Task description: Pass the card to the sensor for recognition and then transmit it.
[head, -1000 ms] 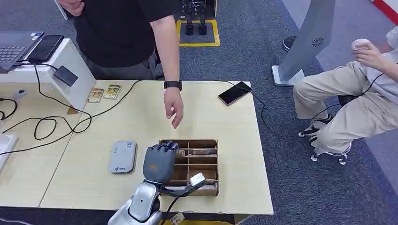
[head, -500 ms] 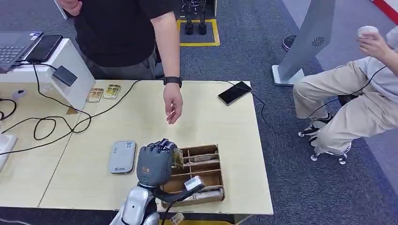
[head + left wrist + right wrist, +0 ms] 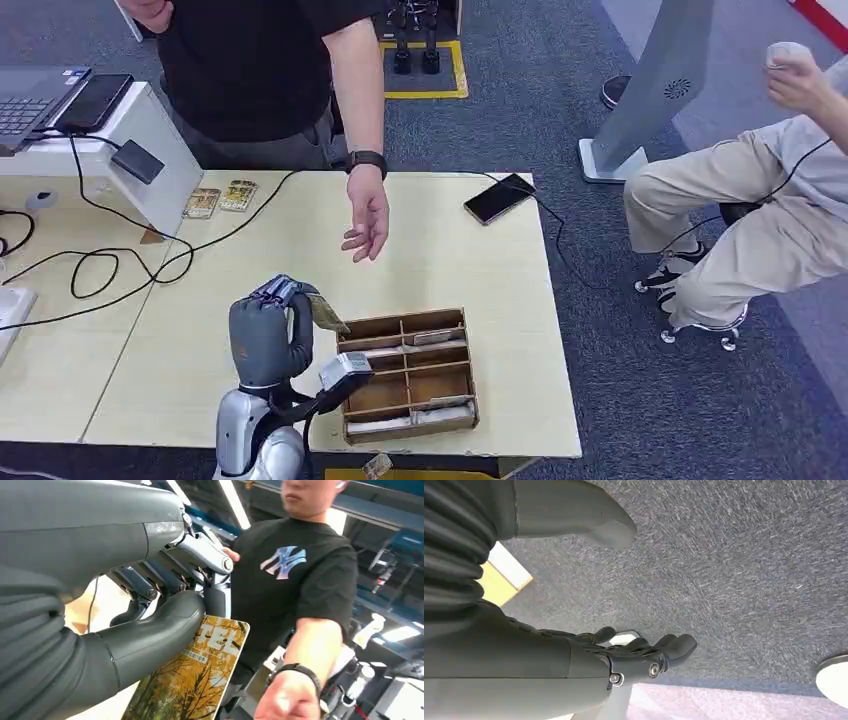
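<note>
My left hand (image 3: 268, 338) is raised over the table's front left part, just left of the wooden divider box (image 3: 408, 374). It pinches a card (image 3: 326, 312) between thumb and fingers; in the left wrist view the card (image 3: 194, 676) shows a yellow autumn-tree picture. My hand hides the grey card reader on the table beneath it. A person in a black shirt stands across the table, one open hand (image 3: 366, 226) held out over the tabletop beyond the card. My right hand (image 3: 644, 656) hangs over grey carpet with its fingers apart and nothing in it.
A phone (image 3: 500, 198) on a cable lies at the table's far right. Two loose cards (image 3: 222, 197) lie at the far left beside a white stand (image 3: 150, 185) with a laptop. Black cables (image 3: 100, 265) loop on the left. A seated person (image 3: 760, 220) is at the right.
My left hand lifted the card out of the divider box and swung left over the grey reader, now covering it. The box shifted and tilted slightly. The person's hand rose a little.
</note>
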{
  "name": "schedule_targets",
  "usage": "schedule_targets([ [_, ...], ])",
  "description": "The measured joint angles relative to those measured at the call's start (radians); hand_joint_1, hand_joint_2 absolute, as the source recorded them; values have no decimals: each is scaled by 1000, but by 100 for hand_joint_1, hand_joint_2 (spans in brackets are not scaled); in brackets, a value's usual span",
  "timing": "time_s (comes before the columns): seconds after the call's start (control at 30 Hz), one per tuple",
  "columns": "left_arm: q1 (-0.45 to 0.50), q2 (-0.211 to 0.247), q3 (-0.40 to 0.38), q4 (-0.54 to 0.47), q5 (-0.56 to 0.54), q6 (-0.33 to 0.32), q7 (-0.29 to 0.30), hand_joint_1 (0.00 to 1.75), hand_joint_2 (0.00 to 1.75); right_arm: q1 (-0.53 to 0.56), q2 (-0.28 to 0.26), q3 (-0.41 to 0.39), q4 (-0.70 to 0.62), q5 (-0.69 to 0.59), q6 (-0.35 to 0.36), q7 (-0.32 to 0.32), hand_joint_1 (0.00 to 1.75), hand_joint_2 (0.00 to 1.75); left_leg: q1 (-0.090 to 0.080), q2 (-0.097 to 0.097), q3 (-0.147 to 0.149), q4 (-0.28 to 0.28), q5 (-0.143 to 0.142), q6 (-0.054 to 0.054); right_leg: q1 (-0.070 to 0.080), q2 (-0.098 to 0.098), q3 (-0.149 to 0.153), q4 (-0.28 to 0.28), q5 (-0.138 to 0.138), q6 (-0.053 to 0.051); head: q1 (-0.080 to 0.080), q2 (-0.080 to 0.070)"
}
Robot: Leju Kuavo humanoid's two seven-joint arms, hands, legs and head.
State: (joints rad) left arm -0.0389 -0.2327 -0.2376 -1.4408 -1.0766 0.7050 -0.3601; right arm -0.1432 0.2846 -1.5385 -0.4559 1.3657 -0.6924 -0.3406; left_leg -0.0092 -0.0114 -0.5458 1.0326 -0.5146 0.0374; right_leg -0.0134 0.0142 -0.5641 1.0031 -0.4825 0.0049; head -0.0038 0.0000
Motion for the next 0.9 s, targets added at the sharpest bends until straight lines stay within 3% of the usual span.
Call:
schedule_targets([
  [0.07, 1, 0, 8, 0, 39, 0, -8, 175, 175, 0, 4, 0, -1, -2, 0, 0, 0, 175, 0, 0, 0, 0, 0, 0, 0, 0, 0, 0, 0, 0, 0, 0],
  [0.23, -5, -1, 8, 3, 199, -2, -15, 175, 175, 0, 19, 0, -11, -9, 0, 1, 0, 175, 0, 0, 0, 0, 0, 0, 0, 0, 0, 0, 0, 0, 0, 0],
  [0.3, -18, 0, 8, 10, 262, -3, 9, 175, 175, -1, 22, 0, -14, -9, 0, -2, 0, 175, 0, 0, 0, 0, 0, 0, 0, 0, 0, 0, 0, 0, 0, 0],
  [0.43, -43, -1, 8, 22, 293, -6, 24, 175, 175, -1, 24, 0, -16, -9, 0, -2, 0, 175, 0, 0, 0, 0, 0, 0, 0, 0, 0, 0, 0, 0, 0, 0],
  [0.57, -95, 0, 8, 48, 474, -46, 71, 175, 175, -2, 24, 0, -17, -12, 0, -5, 0, 175, 0, 0, 0, 0, 0, 0, 0, 0, 0, 0, 0, 0, 0, 0],
  [0.9, -230, 4, 11, 158, 816, -151, 110, 175, 175, -2, 19, 0, -16, 10, 0, -6, 0, 175, 0, -1, -1, 0, 0, 0, 0, -1, 0, 0, 0, 0, 0, 0],
])
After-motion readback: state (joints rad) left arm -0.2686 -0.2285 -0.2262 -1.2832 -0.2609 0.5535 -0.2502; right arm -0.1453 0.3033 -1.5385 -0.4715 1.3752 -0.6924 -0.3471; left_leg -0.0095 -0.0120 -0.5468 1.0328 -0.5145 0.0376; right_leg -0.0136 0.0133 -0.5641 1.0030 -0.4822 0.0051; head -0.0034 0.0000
